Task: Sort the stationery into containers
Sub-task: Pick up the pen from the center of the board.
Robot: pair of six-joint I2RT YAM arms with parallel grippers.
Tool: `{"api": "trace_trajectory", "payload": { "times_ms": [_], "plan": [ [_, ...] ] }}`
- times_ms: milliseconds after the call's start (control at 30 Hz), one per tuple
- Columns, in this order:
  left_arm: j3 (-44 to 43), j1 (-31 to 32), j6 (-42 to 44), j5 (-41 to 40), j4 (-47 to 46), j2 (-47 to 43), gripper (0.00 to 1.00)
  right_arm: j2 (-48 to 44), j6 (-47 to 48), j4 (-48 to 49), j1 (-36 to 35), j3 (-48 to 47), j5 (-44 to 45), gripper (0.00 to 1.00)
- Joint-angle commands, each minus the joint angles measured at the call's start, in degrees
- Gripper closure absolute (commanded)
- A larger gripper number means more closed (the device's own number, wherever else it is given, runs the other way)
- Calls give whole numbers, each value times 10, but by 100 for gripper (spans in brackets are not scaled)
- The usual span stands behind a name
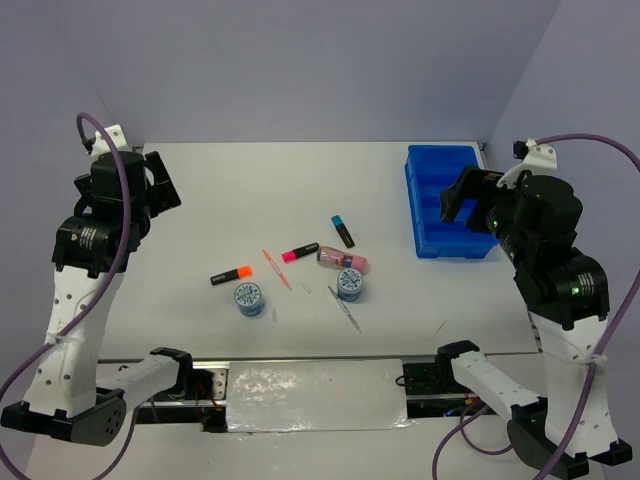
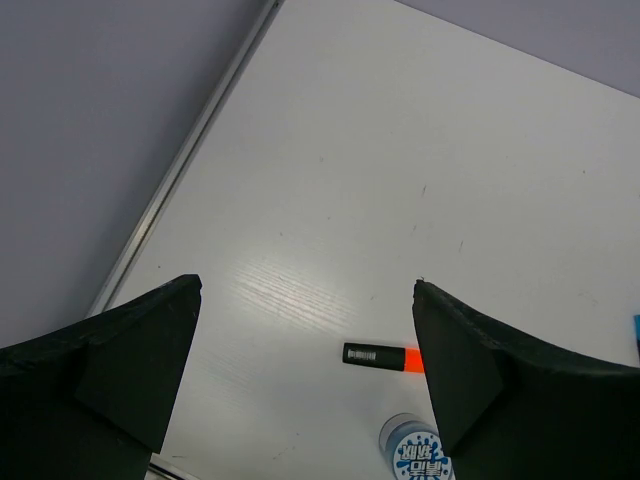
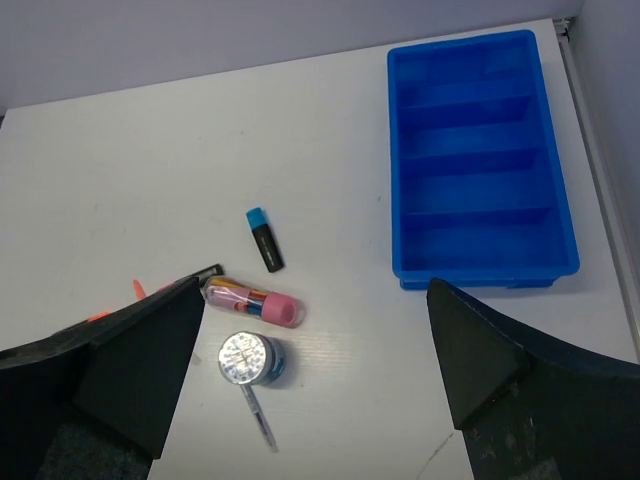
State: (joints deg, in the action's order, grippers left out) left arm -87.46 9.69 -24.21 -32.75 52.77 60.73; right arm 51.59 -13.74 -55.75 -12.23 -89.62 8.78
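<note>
A white table (image 1: 300, 180) stands against lilac walls (image 1: 300, 60). The blue divided tray (image 1: 447, 203) lies far right. Highlighters, discs and a pink tube (image 1: 343, 260) lie scattered mid-table. The left gripper (image 2: 306, 283) and right gripper (image 3: 316, 283) have their fingers spread.

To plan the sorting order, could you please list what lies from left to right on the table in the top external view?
orange-capped highlighter → thin orange pen → pink-capped highlighter → pink patterned tube → blue tray
</note>
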Motion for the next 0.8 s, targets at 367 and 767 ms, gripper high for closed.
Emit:
{"api": "trace_trajectory", "payload": {
  "times_ms": [367, 767],
  "plan": [
    [-13, 4, -14, -15, -7, -17, 1, 10, 18, -20, -1, -19, -42, 0],
    [3, 4, -18, 30, -8, -5, 1, 133, -51, 43, -281, 181, 0, 16]
  ]
}}
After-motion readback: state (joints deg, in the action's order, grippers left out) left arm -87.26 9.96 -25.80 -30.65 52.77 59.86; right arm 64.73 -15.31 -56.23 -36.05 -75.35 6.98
